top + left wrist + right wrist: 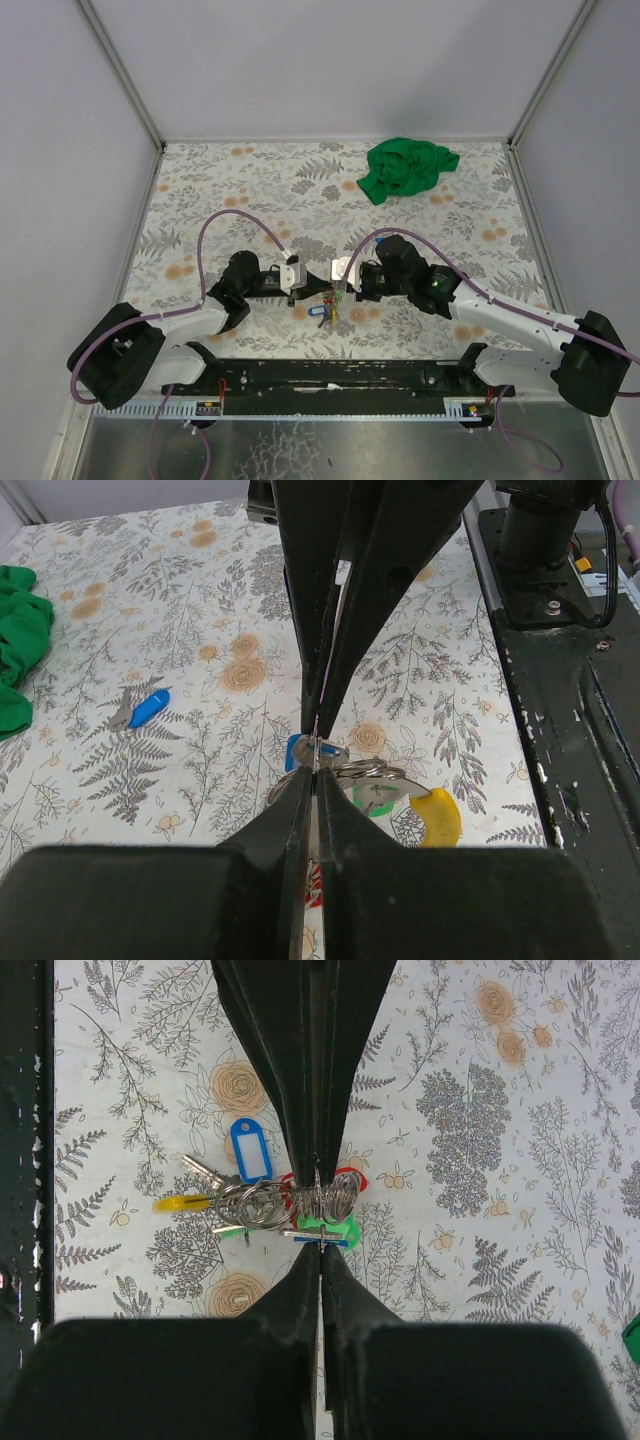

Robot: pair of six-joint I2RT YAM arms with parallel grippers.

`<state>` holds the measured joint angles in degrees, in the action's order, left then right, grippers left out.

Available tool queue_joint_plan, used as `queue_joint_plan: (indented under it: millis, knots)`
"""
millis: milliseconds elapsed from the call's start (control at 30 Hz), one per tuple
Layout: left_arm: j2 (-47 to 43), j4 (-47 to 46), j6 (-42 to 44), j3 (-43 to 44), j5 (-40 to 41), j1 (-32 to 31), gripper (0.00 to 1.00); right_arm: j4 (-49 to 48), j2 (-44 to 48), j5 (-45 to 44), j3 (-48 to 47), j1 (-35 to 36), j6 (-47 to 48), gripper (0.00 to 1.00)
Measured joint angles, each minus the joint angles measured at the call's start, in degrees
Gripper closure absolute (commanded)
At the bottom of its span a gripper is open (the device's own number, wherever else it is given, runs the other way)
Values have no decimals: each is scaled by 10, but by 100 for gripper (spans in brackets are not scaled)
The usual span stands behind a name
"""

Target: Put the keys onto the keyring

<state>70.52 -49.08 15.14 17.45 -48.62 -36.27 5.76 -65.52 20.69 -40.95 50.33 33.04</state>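
Observation:
The keyring, a bunch of silvery wire loops, hangs between my two grippers at the table's near middle. My left gripper is shut on a thin wire of it. My right gripper is shut on it from the opposite side. Yellow, green and red keys cluster at the ring. A blue key lies beside the cluster; it also shows in the left wrist view. The yellow key and green key show under the left jaws.
A crumpled green cloth lies at the back right of the floral table cover. The black base rail runs along the near edge. Grey walls enclose the left, back and right sides.

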Motion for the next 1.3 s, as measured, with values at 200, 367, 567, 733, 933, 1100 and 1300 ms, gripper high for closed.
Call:
queue_joint_plan:
  millis: [200,367,567,733,933,1100,1300]
  knots:
    - [2,0,0,0,0,0,100,0,0,7,0,0,0,100]
    - [3,0,0,0,0,0,100,0,0,14,0,0,1,100]
    - [3,0,0,2,0,0,100,1,0,14,0,0,2,100]
    - [5,0,0,3,-2,0,100,1,0,14,0,0,2,100]
    - [5,0,0,3,-2,0,100,2,0,9,0,0,2,100]
    - [5,0,0,3,-2,0,100,3,0,8,0,0,2,100]
    - [5,1,0,4,-2,0,100,3,1,8,0,0,2,100]
